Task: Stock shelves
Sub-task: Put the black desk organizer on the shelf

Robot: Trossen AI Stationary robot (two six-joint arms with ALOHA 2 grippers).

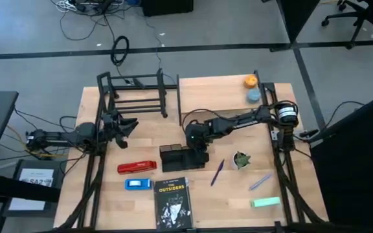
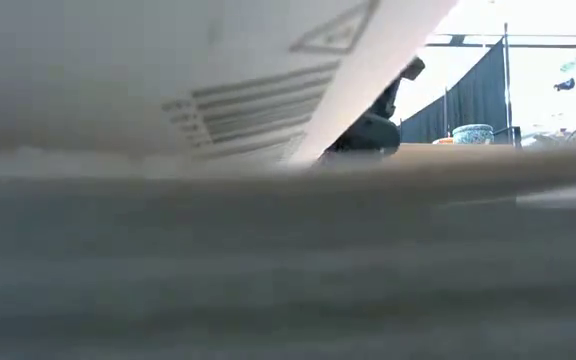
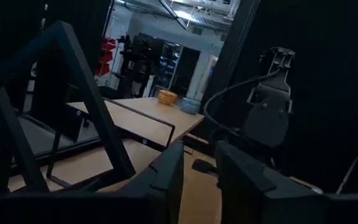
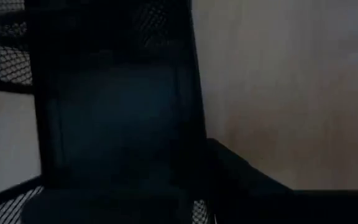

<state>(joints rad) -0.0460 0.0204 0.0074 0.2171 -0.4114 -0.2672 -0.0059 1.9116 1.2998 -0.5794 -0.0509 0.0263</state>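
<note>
Right, my right gripper (image 1: pixel 198 147) sits low over mesh tray (image 1: pixel 181 157) at table centre; mesh fills the left part of its wrist view, fingers hidden, can't tell if apart or clamped. Left gripper (image 1: pixel 129 125) hovers just beside black rack (image 1: pixel 136 92), fingers (image 3: pixel 166 177) slightly apart, holding nothing. Rack stands at back left, wood shelf (image 1: pixel 215 96) beside it at back right, two bowls on shelf's right end.

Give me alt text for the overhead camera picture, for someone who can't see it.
From above, the right gripper reaches down at a black mesh organizer mid-table, while the left gripper waits beside the black tube-frame rack. A wood-top shelf holds two small bowls; a red stapler, book, pen and small plant lie nearer the front.
</note>
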